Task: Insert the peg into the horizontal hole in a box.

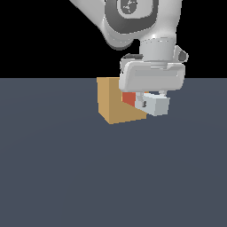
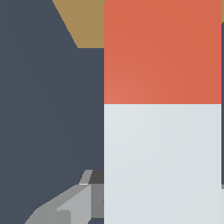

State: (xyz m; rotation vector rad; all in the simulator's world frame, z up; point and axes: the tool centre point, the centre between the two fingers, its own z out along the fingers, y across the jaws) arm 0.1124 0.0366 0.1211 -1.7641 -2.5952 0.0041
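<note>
The tan box (image 1: pixel 116 102) stands on the dark floor in the middle of the exterior view. My gripper (image 1: pixel 151 103) is shut on the peg (image 1: pixel 153 104), holding its light grey part level beside the box on the exterior view's right. The peg's red-orange end (image 1: pixel 128 98) points at the box and meets its side face. The hole is hidden behind the peg and the hand. In the wrist view the peg (image 2: pixel 162 131) fills most of the picture, red-orange end (image 2: pixel 162 52) toward the box (image 2: pixel 85 22), with one finger (image 2: pixel 74 205) showing beside it.
The dark grey floor (image 1: pixel 88 177) stretches all around the box. The arm's white wrist and hand (image 1: pixel 153 66) hang above the peg and cover the box's upper corner on the exterior view's right.
</note>
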